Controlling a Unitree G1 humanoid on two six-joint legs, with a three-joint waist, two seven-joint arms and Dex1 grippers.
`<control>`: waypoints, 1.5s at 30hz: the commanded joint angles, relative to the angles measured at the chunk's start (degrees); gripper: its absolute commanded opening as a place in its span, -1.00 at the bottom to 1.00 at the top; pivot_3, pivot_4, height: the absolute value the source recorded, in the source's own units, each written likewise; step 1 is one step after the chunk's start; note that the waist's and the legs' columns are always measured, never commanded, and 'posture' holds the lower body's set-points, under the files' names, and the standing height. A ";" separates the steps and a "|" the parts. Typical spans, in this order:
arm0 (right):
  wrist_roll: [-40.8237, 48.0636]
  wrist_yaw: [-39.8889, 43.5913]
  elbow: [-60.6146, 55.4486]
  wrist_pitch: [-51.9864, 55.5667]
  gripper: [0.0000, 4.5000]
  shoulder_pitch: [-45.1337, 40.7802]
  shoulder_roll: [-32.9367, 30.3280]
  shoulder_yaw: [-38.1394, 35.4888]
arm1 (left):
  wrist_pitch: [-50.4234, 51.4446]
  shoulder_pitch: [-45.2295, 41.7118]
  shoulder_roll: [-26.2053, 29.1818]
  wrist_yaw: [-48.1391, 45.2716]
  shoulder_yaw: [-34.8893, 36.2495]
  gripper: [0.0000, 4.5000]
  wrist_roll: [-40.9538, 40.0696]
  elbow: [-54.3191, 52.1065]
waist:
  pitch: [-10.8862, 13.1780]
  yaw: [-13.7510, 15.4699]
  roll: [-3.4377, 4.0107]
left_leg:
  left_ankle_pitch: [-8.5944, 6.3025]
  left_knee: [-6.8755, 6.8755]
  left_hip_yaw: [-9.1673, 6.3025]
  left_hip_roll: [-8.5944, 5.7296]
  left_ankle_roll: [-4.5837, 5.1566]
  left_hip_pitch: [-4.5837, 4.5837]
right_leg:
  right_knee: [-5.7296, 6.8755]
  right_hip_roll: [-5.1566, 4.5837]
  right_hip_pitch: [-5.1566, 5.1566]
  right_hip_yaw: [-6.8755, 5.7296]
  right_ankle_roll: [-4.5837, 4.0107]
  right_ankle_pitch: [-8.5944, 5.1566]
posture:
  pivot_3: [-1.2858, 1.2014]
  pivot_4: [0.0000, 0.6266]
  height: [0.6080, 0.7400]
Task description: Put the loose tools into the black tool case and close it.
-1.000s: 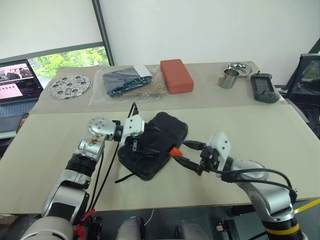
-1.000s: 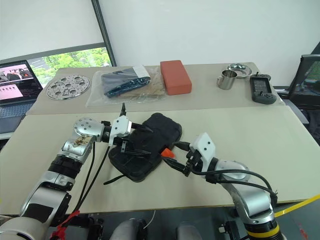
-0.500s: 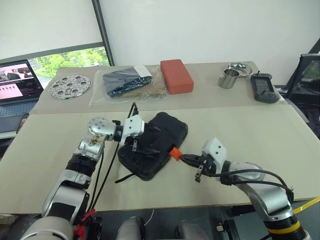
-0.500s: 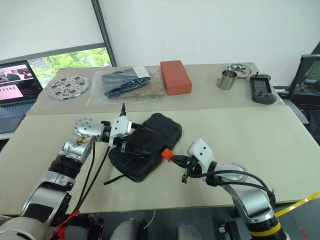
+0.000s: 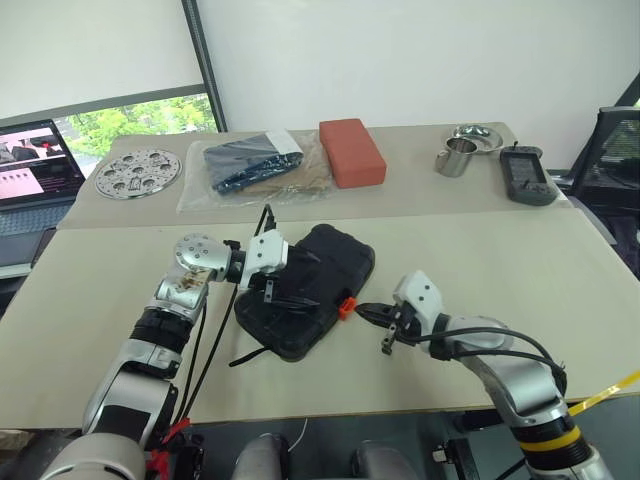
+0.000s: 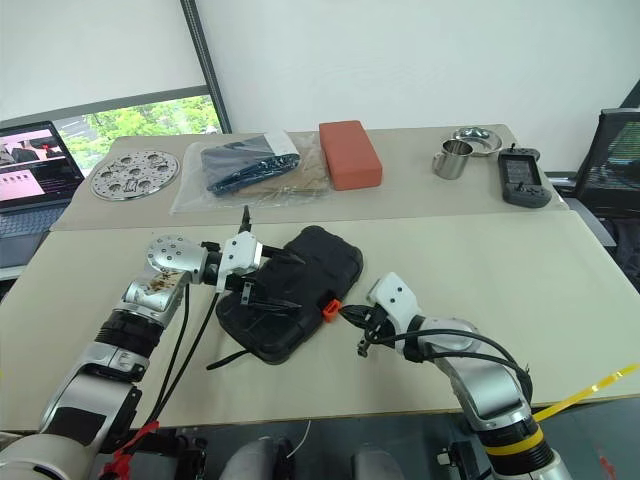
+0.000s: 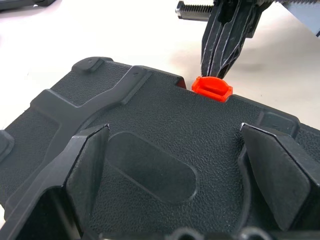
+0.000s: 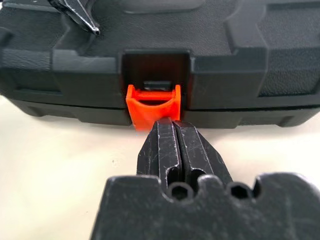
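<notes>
With lid down, black tool case [image 5: 306, 288] lying flat on near table [image 5: 480, 260], angled, orange latch [image 5: 347, 307] on its right-hand edge, not yet snapped flush against the shell. Right gripper [image 5: 366, 311] clenched, both fingers pressed together with nothing between them, tips meeting the lower lip of the latch, seen close in right wrist view [image 8: 151, 102]. Left gripper [image 5: 295, 279] spread wide over the case's top shell, one finger toward the far side of the case and the other toward the near side; fingers [image 7: 85, 165] close over the textured lid, contact not clear. Black strap [image 5: 250, 354] trailing off the case's near corner onto the table.

Beyond the case, on far table: red rectangular block [image 5: 352, 151], clear plastic bag with dark item [image 5: 250, 165] left of the block, round perforated metal disc [image 5: 139, 171] further left. Steel cup [image 5: 454, 157] and small metal dish [image 5: 476, 134] well right of the block, dark handheld device [image 5: 526, 174] past them. Laptop [image 5: 32, 165] at far left, beyond the disc.
</notes>
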 commanded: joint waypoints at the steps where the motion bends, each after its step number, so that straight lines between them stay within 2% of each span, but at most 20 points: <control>1: 0.30 0.35 -1.34 -2.03 -0.98 -1.58 1.27 0.40 | 1.01 1.78 1.02 0.34 -1.90 1.00 2.92 1.26 | 0.00 -0.15 0.00 | 0.00 0.00 0.00 0.02 0.00 0.00 | 0.00 0.01 0.00 0.00 0.00 0.00 | 0.03 -0.52 1.00; 26: -1.73 0.32 -0.45 -1.50 -0.98 -5.30 6.27 3.54 | 1.68 2.48 1.09 0.60 -1.93 1.00 2.77 0.38 | 0.00 -1.72 0.00 | 0.00 -0.09 0.03 0.09 -0.01 0.08 | 0.03 0.14 -0.06 0.07 -0.01 0.00 | 0.03 -0.52 1.00; 33: 0.77 2.37 -2.07 -2.26 -0.98 -1.67 2.12 -2.58 | 6.90 4.61 0.46 4.71 5.02 1.00 -4.10 -3.89 | 0.02 -1.40 -0.02 | 0.00 -0.10 0.03 0.09 -0.02 0.03 | 0.03 0.07 -0.09 0.07 -0.01 0.00 | 0.03 -0.52 1.00; 34: 1.14 2.82 -1.85 -2.74 -0.73 -1.41 1.59 -3.46 | 7.69 5.23 0.45 5.65 6.39 1.00 -5.27 -4.66 | 0.05 -1.32 -0.05 | 0.00 -0.10 0.03 0.06 -0.02 -0.02 | 0.02 0.03 -0.11 0.06 -0.01 0.00 | 0.03 -0.52 1.00; 35: 1.59 3.47 -1.44 -3.51 -0.67 -1.21 0.99 -4.42 | 8.70 6.10 0.70 6.57 7.90 1.00 -6.49 -5.49 | 0.05 -1.30 -0.06 | 0.00 -0.08 0.04 0.05 -0.02 -0.07 | 0.01 0.00 -0.13 0.05 -0.01 0.00 | 0.03 -0.52 1.00; 38: 2.70 4.50 0.97 -6.28 -0.21 -0.95 0.00 -7.64 | 11.92 9.97 2.39 8.91 11.54 1.00 -8.97 -9.25 | 0.09 -1.21 -0.11 | -0.01 -0.07 0.04 0.00 0.00 -0.11 | -0.05 -0.08 -0.14 0.04 0.00 0.01 | 0.03 -0.52 1.00; 40: 3.07 6.50 4.48 -10.57 0.10 -0.22 -1.13 -10.43 | 14.80 16.16 5.06 10.05 15.32 1.00 -11.48 -13.99 | 0.09 -1.36 -0.11 | -0.01 -0.11 0.04 0.02 0.00 -0.11 | -0.09 -0.06 -0.13 0.04 0.00 0.00 | 0.03 -0.52 1.00; 41: 3.16 7.25 5.77 -12.26 0.19 0.13 -1.54 -11.35 | 15.89 18.50 5.98 10.51 16.55 1.00 -12.35 -15.88 | 0.10 -1.45 -0.11 | -0.03 -0.14 0.05 0.03 -0.01 -0.09 | -0.13 -0.05 -0.13 0.06 0.00 0.00 | 0.03 -0.52 1.00; 45: 3.85 11.96 12.80 -19.50 0.86 2.12 -4.22 -14.66 | 18.69 31.47 8.83 14.49 22.90 1.00 -15.18 -25.22 | 0.12 -1.32 -0.09 | -0.07 -0.33 0.10 0.05 -0.07 0.01 | -0.29 -0.10 -0.09 0.07 -0.01 0.00 | 0.03 -0.52 1.00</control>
